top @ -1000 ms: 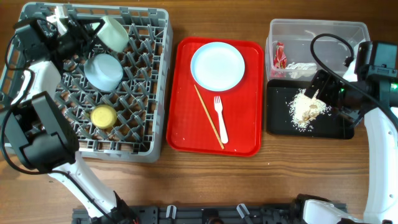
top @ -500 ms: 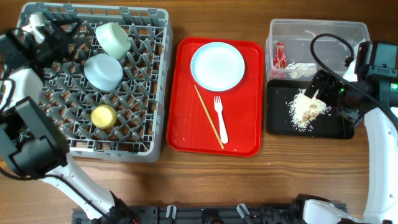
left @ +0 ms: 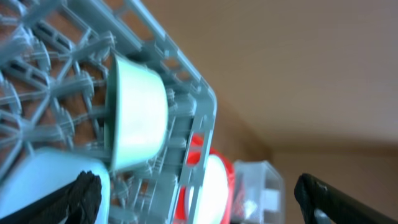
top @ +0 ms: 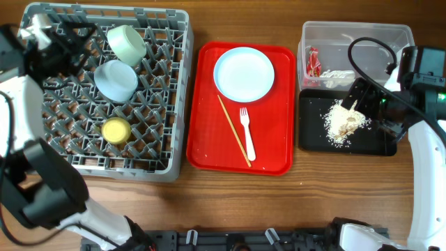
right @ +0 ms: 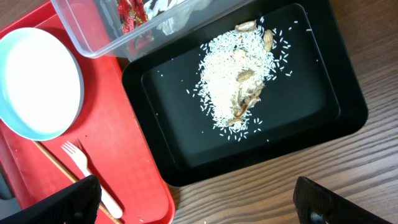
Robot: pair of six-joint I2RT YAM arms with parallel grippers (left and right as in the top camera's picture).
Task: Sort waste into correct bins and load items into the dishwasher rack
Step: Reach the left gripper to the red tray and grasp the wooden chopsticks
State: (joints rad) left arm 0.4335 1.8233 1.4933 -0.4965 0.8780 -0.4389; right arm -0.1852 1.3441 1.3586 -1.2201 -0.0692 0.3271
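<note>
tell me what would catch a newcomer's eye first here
The bright red tray in the middle stands out most, carrying a pale-blue plate, a white fork and wooden chopsticks. To its left, the big grey rack holds a mint bowl, a paler bowl and a yellow cup. On the right, a heap of rice lies in the black tray, next to the clear tub.

Wooden table (top: pixel 230 199) carries the grey rack (top: pixel 184 90), red tray (top: pixel 209 132), clear tub (top: pixel 362 40) and black tray (top: pixel 315 139)

right wrist view: clear tub (right: pixel 87 38) runs off the top edge, pale-blue plate (right: pixel 37 81) off the left.
</note>
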